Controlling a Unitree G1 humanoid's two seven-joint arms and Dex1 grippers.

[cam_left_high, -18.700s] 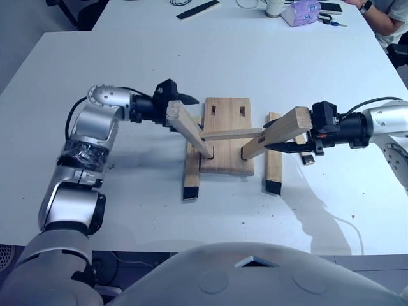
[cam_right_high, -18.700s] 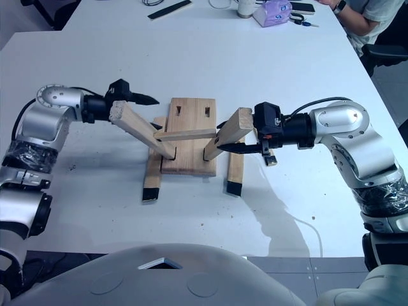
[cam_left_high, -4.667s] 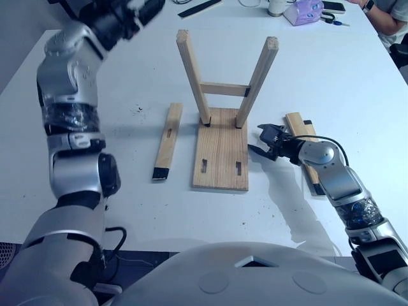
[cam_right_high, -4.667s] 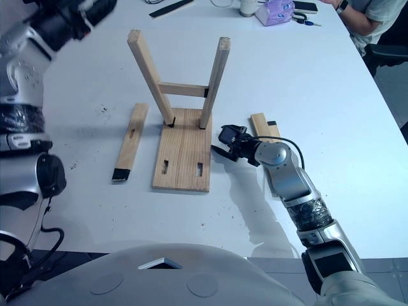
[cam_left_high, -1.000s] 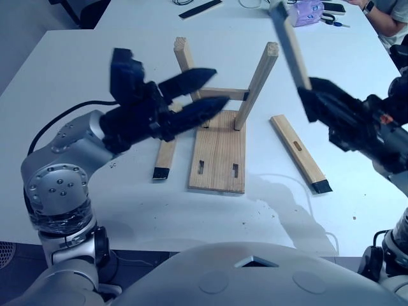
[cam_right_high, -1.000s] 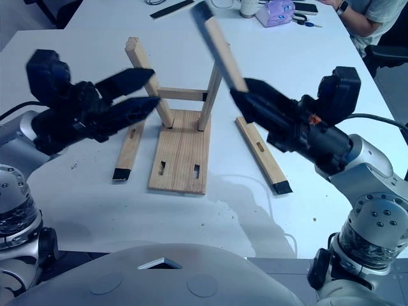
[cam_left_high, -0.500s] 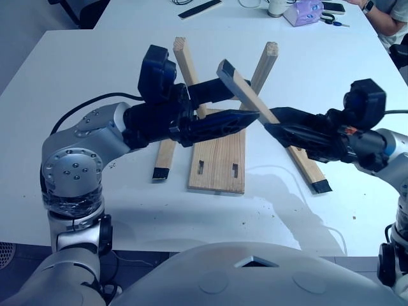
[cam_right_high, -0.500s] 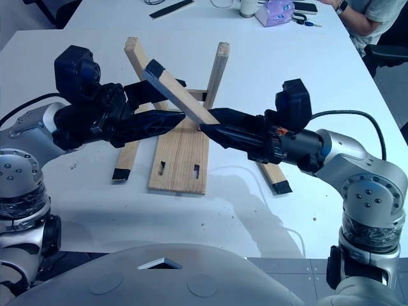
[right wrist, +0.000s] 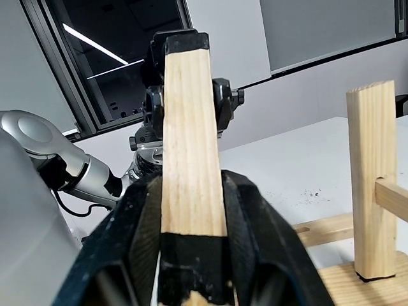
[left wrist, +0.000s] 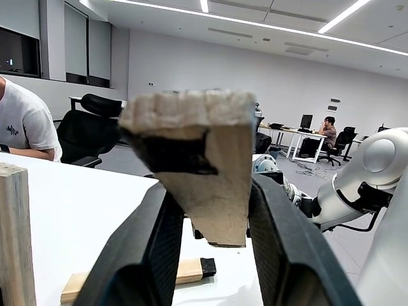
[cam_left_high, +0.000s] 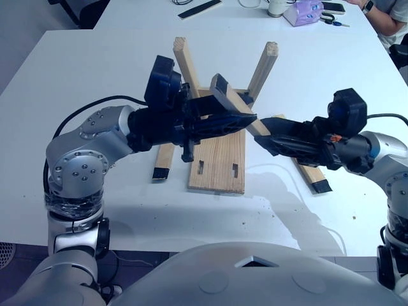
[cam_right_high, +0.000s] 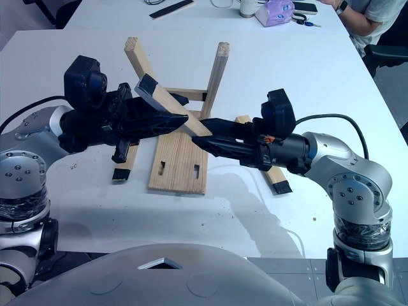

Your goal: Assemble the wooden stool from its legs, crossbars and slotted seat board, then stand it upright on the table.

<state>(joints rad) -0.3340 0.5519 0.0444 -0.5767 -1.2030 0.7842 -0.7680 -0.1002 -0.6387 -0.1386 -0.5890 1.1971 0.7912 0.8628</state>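
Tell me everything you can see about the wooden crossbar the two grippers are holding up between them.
The crossbar is a straight bar of pale wood, square in section, with a dark tip at its higher end. It is held tilted in the air above the seat board. The left gripper clamps it near the dark-tipped end, and the right gripper clamps the lower end.
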